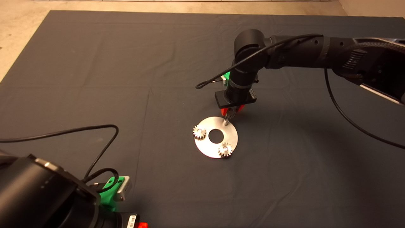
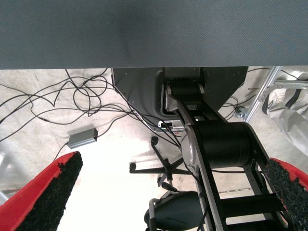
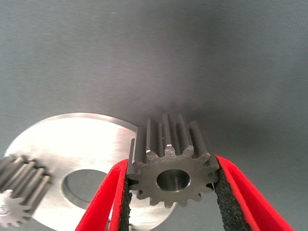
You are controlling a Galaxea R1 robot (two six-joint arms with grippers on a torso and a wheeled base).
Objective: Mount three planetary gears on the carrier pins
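Reaching in from the right, the right arm bends down at the wrist so its right hand (image 1: pixel 232 111) points at the far edge of the disc (image 1: pixel 207 147). Its red fingers (image 3: pixel 103 202) are clamped on a gear (image 3: pixel 171 166), one pad on each side of the teeth, the centre hole facing the wrist camera. From above, that gear (image 1: pixel 226 121) sits right at the disc's far rim; whether it touches a pin there I cannot tell.

Two more gears are already on the disc: one (image 1: pixel 199 132) at the left rim, one (image 1: pixel 225 149) at the near rim, each with a pin tip showing in its hole. The disc lies flat on the dark mat (image 1: pixel 95 63) covering the counter, creased in a few lines, with pale floor past its far edge.

The left hand (image 2: pixel 168 192) is parked at the near left corner, fingers wide apart and holding nothing.

The right wrist view shows the held gear's teeth up close, plus the disc's centre hole and another gear (image 3: pixel 19 192) beside it. The left wrist view looks under the mat's edge at loose cables (image 2: pixel 57 103), a small grey box (image 2: pixel 83 138) and a chair base (image 2: pixel 166 166) on the floor.
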